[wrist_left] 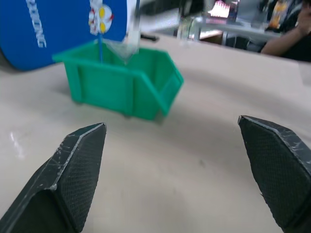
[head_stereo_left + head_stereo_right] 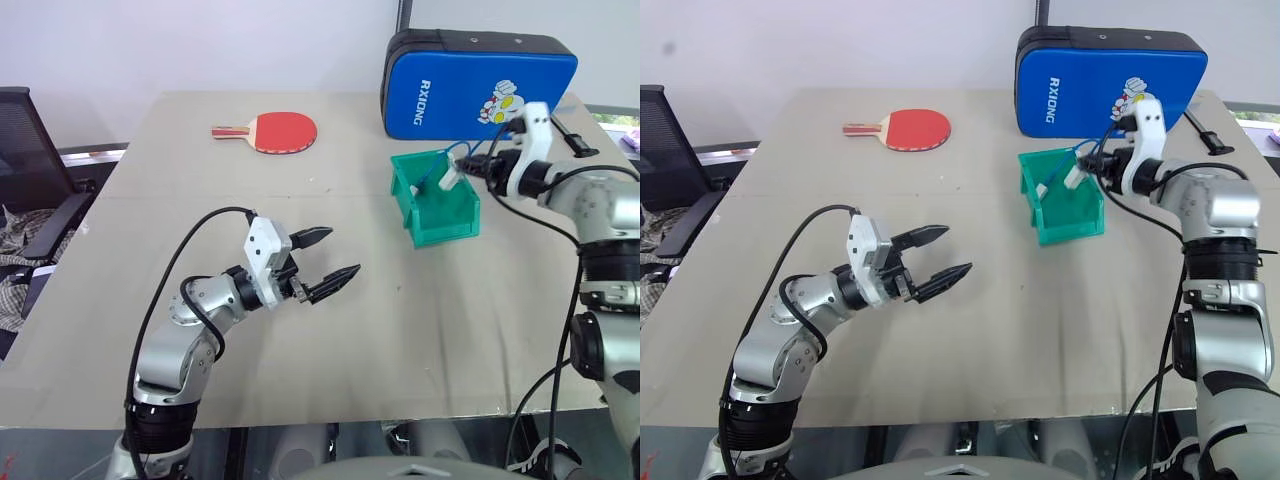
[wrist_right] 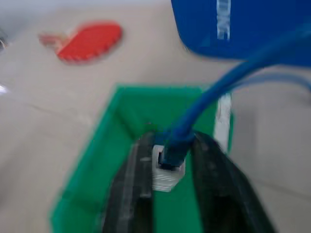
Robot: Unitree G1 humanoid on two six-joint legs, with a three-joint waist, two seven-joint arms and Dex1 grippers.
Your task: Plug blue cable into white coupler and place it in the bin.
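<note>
The green bin (image 2: 440, 225) stands on the table at the right, in front of a blue case. My right gripper (image 2: 468, 168) hangs over the bin's opening. Its black fingers (image 3: 138, 184) flank the white coupler (image 3: 167, 174), and a sliver of green shows between the coupler and one finger. The blue cable (image 3: 233, 77) is plugged into the coupler's top and loops up past the gripper. The coupler (image 2: 450, 180) sits tilted just inside the bin's rim. My left gripper (image 2: 342, 251) is open and empty, above the table's middle left, well away from the bin (image 1: 121, 87).
A blue padded case (image 2: 470, 85) stands close behind the bin. A red table-tennis paddle (image 2: 280, 131) lies at the far middle of the table. A black chair (image 2: 30, 160) stands off the table's left edge. A person's arm (image 1: 286, 41) rests beyond the table.
</note>
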